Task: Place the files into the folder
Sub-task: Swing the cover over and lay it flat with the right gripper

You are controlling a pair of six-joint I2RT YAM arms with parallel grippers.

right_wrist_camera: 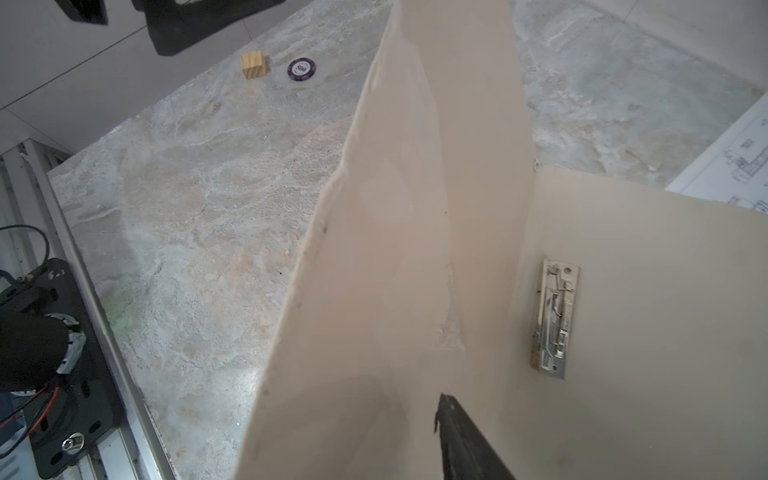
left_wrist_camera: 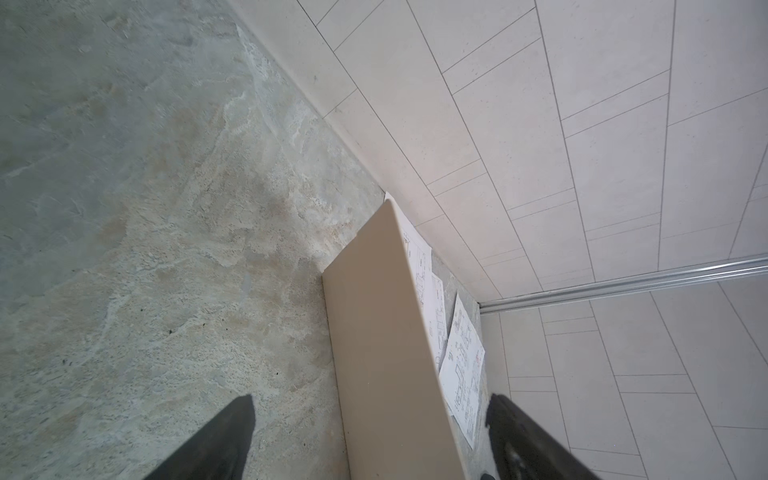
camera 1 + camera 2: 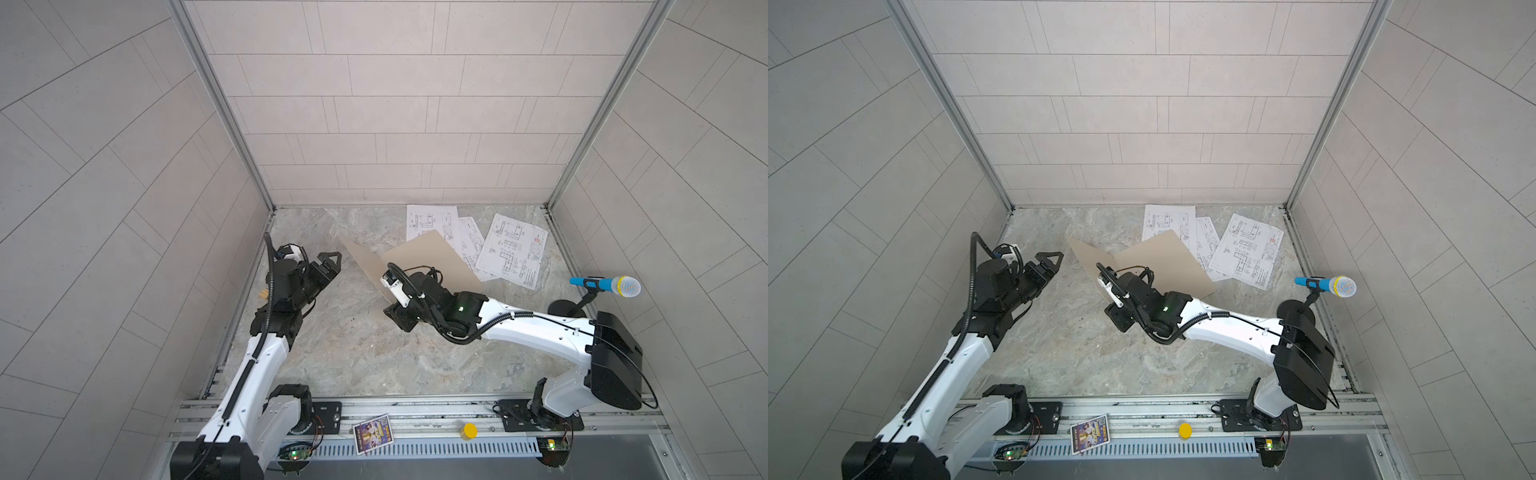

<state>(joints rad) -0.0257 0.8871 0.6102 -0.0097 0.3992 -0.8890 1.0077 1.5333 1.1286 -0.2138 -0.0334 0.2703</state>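
Observation:
The tan folder [image 3: 428,257] [image 3: 1163,257] lies half open on the marble table, and its cover [image 3: 361,259] [image 2: 386,353] [image 1: 399,249] stands raised on edge. A silver clip [image 1: 555,320] shows on the inner panel. Three white files [image 3: 513,249] [image 3: 1246,249] [image 2: 463,374] lie fanned behind it, partly under the folder's far corner. My right gripper [image 3: 392,309] [image 1: 374,401] straddles the cover's near edge. One finger [image 1: 453,419] shows inside the folder, the other is hidden behind the cover, and the jaws stand apart. My left gripper [image 3: 332,259] [image 3: 1052,257] [image 2: 370,399] hovers open, left of the cover and empty.
A blue microphone [image 3: 606,284] on a black stand rises at the right edge. A wooden block [image 1: 253,65] and a poker chip [image 1: 300,69] sit by the left wall. A colourful card [image 3: 372,432] and a yellow cap [image 3: 469,431] rest on the front rail.

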